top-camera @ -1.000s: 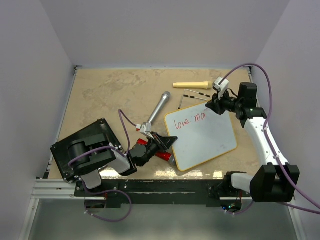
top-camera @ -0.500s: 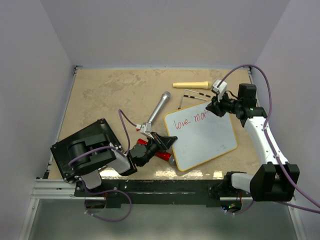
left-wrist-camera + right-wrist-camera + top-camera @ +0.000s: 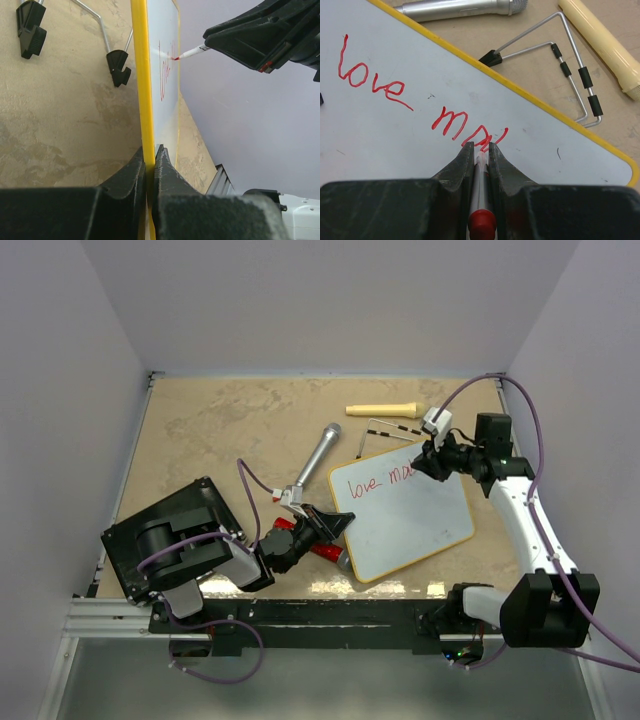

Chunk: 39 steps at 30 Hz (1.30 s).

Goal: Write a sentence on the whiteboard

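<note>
The whiteboard [image 3: 405, 515], white with a thin yellow frame, lies tilted on the table. My left gripper [image 3: 335, 525] is shut on its left edge; the left wrist view shows the jaws [image 3: 150, 152] pinching the yellow frame [image 3: 140, 75]. My right gripper [image 3: 428, 462] is shut on a red-capped marker [image 3: 481, 200], tip down on the board near its top right corner. The sentence [image 3: 375, 85] reads "love" in red, then "ma" and a further stroke ending at the tip [image 3: 187, 54]. One line shows [image 3: 375, 480].
A silver microphone [image 3: 318, 455] lies left of the board. A cream microphone [image 3: 383, 410] and the board's wire feet [image 3: 392, 427] sit behind it. A black box [image 3: 170, 540] is at the near left. A red microphone [image 3: 325, 550] lies under my left gripper.
The right gripper has shifted slightly over the board and the red word after "love" has gained strokes. The left gripper and the board have stayed put.
</note>
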### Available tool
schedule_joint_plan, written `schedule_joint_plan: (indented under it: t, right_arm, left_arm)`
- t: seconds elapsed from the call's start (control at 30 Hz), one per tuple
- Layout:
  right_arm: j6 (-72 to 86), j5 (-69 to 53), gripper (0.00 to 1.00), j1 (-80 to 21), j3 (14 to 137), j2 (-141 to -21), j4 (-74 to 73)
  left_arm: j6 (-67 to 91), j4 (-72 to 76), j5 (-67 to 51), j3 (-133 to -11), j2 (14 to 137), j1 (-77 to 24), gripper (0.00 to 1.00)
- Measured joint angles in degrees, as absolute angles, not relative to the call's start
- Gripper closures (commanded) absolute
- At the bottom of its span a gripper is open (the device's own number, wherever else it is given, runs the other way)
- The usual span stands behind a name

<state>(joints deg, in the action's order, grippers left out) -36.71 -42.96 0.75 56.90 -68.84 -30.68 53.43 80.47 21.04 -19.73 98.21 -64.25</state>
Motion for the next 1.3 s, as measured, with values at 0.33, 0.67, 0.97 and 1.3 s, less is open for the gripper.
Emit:
schedule_joint_plan:
  t: [0.33, 0.67, 0.97, 1.3]
  right_arm:
    - [-32.88, -40.88, 1.0, 0.75, 57.32, -69.38, -26.35]
    - [-32.47, -39.18, 1.0, 0.75, 57.36, -69.41, -25.04]
    - [-35.18, -42.06, 1.0, 0.8, 57.52, -69.41, -28.84]
    - [-35.2, -41.5, 1.0, 0.78, 57.52, -69.41, -29.21]
  left_arm:
    - [53.43, 80.49, 21.02, -19.73, 98.21, -64.25, 1.0]
    - [53.43, 80.49, 21.02, -19.73, 98.21, -64.25, 1.0]
    - [53.43, 80.49, 21.02, -19.73, 98.24, -64.25, 1.0]
    - [53.43, 80.49, 21.02, -19.73, 98.24, -64.25, 1.0]
